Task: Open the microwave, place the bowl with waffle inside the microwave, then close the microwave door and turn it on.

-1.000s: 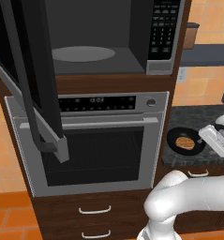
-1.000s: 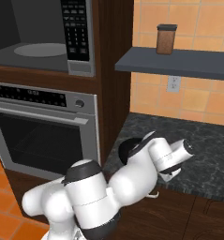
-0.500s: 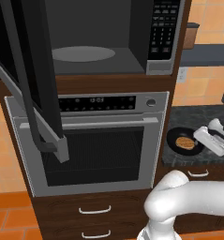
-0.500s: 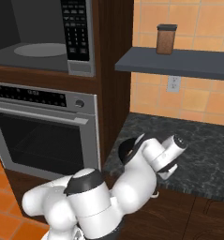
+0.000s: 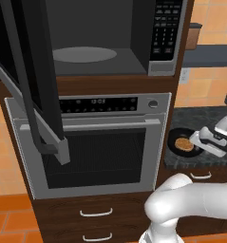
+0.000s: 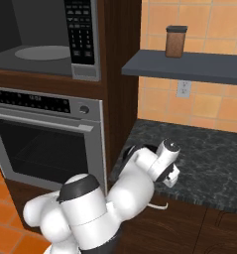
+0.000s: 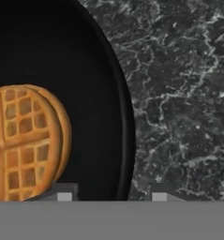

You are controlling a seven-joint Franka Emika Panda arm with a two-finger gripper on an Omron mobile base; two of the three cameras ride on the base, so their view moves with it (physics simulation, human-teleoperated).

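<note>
Since a second ago the hand has slid slightly left over the counter, wrist barrel swinging up toward the backsplash; base and scene unchanged. Gripper (image 7: 108, 194) now hangs close above the bowl with waffle (image 5: 183, 143), which sits on the dark speckled counter (image 6: 214, 163) just right of the cabinet column, beside the silver oven (image 5: 98, 142). Hand view: bowl rim (image 7: 127, 122) runs between the two finger tips (image 7: 64, 193), one tip over the black inside near the waffle's edge, the other over bare stone, so the fingers stand apart with the rim in the gap; whether they touch it, cannot tell. Only the bowl's right part is in frame, waffle cut off at left. Microwave (image 5: 110, 38) cavity is open, turntable bare, free room inside. Microwave door (image 5: 27, 80) swung wide to the left, its lower corner hanging in front of the oven window. Right base view: the arm's own elbow and forearm cover the bowl almost wholly. Shelf (image 6: 189, 67) with a brown jar (image 6: 175, 41) overhangs the counter, well above the hand. Arm folded low, forearm reaching right.
</note>
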